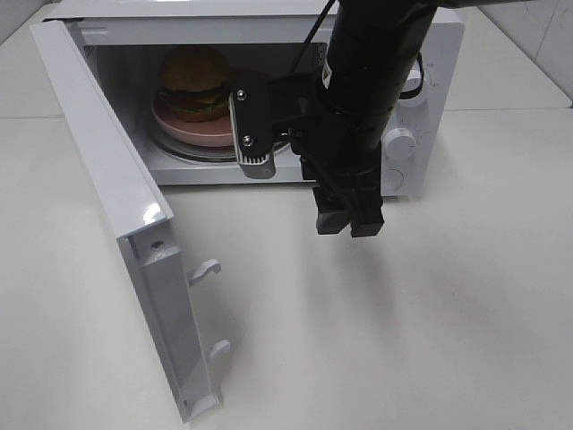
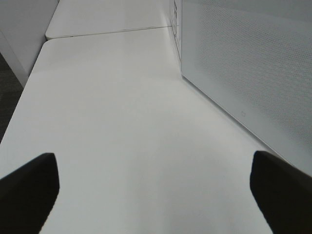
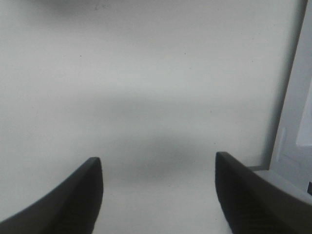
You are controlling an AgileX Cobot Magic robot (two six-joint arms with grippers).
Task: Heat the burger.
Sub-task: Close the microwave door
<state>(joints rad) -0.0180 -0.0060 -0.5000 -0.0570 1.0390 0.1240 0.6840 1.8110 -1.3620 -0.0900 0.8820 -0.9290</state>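
Observation:
The burger (image 1: 194,81), with a tan-orange bun, sits on a salmon-pink dish (image 1: 208,136) inside the open white microwave (image 1: 434,81). My right gripper (image 1: 349,219) hangs in front of the oven's opening, pointing down at the table and well clear of the burger. In the right wrist view the right gripper (image 3: 158,161) is open, with only bare table between its dark fingers (image 3: 78,195). My left gripper (image 2: 153,158) is wide open over the table beside the door's outer face, holding nothing. It does not show in the exterior high view.
The microwave door (image 1: 116,179) swings far out to the front left, its latch hooks (image 1: 206,269) sticking out. Its perforated outer panel (image 2: 243,63) stands close to my left gripper. The oven's knobs (image 1: 400,141) are on the right, partly behind my right arm.

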